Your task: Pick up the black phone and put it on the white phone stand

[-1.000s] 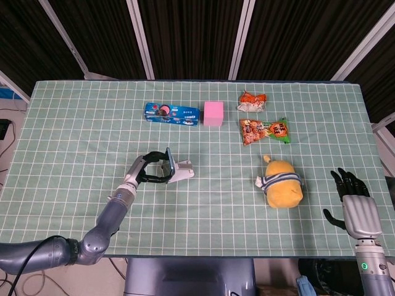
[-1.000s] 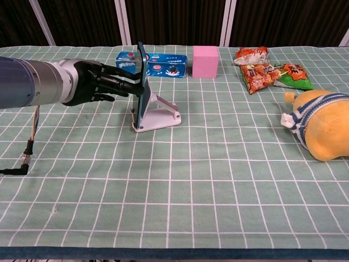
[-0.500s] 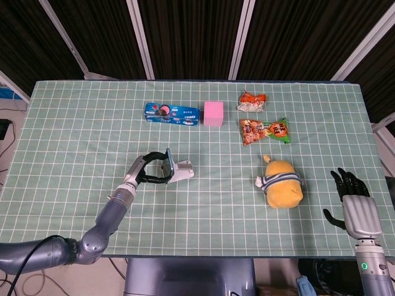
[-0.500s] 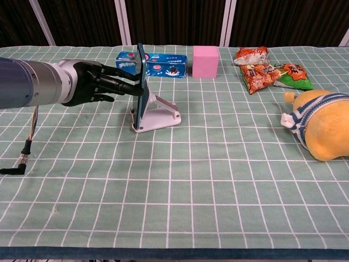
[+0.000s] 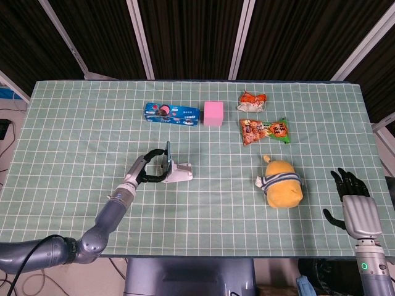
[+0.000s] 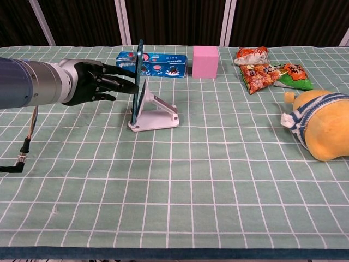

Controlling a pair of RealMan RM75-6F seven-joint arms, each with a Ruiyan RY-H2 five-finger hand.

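left robot hand pinches black phone upright on white phone stand; right robot hand spread, empty

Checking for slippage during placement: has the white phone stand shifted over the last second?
Yes. The white phone stand slid slightly left, away from the pink block, as the left hand set the black phone against it.

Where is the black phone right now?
The black phone stands on edge against the white phone stand, left of the table's middle in both views, with the left hand touching it, in front of the blue cookie box.
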